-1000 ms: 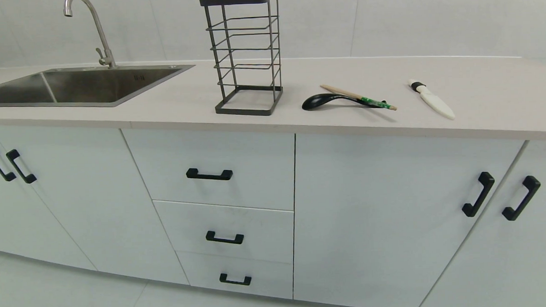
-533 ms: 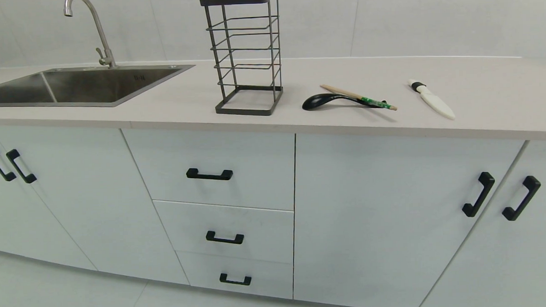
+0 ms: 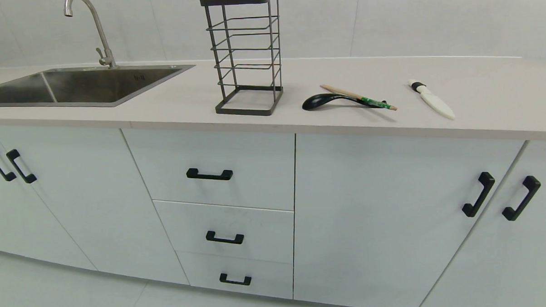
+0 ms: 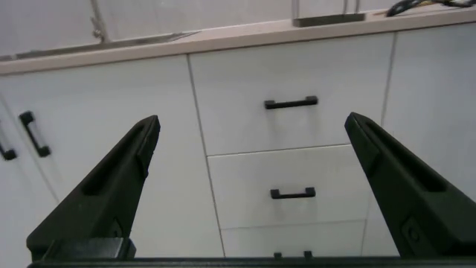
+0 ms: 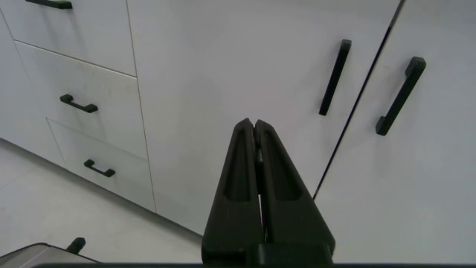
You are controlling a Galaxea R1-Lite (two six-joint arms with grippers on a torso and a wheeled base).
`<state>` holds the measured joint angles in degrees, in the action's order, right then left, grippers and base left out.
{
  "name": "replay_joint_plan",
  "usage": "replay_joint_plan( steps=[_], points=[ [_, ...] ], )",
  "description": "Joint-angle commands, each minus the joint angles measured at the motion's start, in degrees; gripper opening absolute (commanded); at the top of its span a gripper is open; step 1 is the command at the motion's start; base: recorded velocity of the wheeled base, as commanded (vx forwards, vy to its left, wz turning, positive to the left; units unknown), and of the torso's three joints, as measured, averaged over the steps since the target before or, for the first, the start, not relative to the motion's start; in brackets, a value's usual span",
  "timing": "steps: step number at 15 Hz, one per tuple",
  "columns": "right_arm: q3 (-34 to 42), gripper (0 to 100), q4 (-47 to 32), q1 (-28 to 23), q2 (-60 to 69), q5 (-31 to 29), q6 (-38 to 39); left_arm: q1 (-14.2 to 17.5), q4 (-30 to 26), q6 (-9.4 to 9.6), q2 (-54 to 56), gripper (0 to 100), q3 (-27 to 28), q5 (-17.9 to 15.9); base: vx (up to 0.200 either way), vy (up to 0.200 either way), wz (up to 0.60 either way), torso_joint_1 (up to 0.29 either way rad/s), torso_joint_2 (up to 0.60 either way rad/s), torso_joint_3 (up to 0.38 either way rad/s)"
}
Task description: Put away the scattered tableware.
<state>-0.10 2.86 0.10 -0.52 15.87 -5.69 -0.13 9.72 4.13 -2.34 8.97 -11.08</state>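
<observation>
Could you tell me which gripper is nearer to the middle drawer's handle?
Left, probably. The left gripper faces the middle drawer's handle squarely, framing it between open fingers; the right gripper, shut, points at the cabinet door beside the drawers, handle off to one side.

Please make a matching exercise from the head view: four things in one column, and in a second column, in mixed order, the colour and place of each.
Things:
1. spoon
2. knife
3. rack
4. sink

Descriptions:
A. white, farthest right
B. steel, farthest left
C. black, lying between rack and knife
D. dark wire, standing upright

Pairs: 1-C, 2-A, 3-D, 4-B
</observation>
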Motion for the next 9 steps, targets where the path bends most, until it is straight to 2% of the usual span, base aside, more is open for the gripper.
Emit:
replay_joint_plan(
  steps=[1, 2, 3, 5, 7, 8, 9],
  points=[
    [0.01, 0, 0.04, -0.01, -0.09, 0.04, -0.02, -0.48, -0.75, 1.67, -8.82, 100, 7.11, -2.45, 0.0, 0.0, 0.0, 0.0, 0.0, 0.0],
    [0.01, 0, 0.04, -0.01, -0.09, 0.04, -0.02, -0.66, -0.75, 2.99, -11.46, 100, 8.78, -2.98, 0.0, 0.0, 0.0, 0.0, 0.0, 0.0],
    [0.01, 0, 0.04, -0.01, -0.09, 0.04, -0.02, -0.83, -0.66, 6.24, -16.47, 100, 10.8, -4.56, 0.0, 0.0, 0.0, 0.0, 0.0, 0.0],
    [0.01, 0, 0.04, -0.01, -0.09, 0.04, -0.02, -0.74, -0.75, 13.27, -22.01, 100, 10.01, -11.24, 0.0, 0.0, 0.0, 0.0, 0.0, 0.0],
    [0.01, 0, 0.04, -0.01, -0.09, 0.04, -0.02, -0.83, -0.84, 23.11, -25.34, 100, 7.81, -15.73, 0.0, 0.0, 0.0, 0.0, 0.0, 0.0],
    [0.01, 0, 0.04, -0.01, -0.09, 0.04, -0.02, -0.83, -0.93, 26.37, -26.58, 100, 7.64, -16.43, 0.0, 0.0, 0.0, 0.0, 0.0, 0.0],
    [0.01, 0, 0.04, -0.01, -0.09, 0.04, -0.11, -1.27, -1.28, 32.96, -29.12, 100, 7.55, -17.13, 0.0, 0.0, 0.0, 0.0, 0.0, 0.0]
  ],
)
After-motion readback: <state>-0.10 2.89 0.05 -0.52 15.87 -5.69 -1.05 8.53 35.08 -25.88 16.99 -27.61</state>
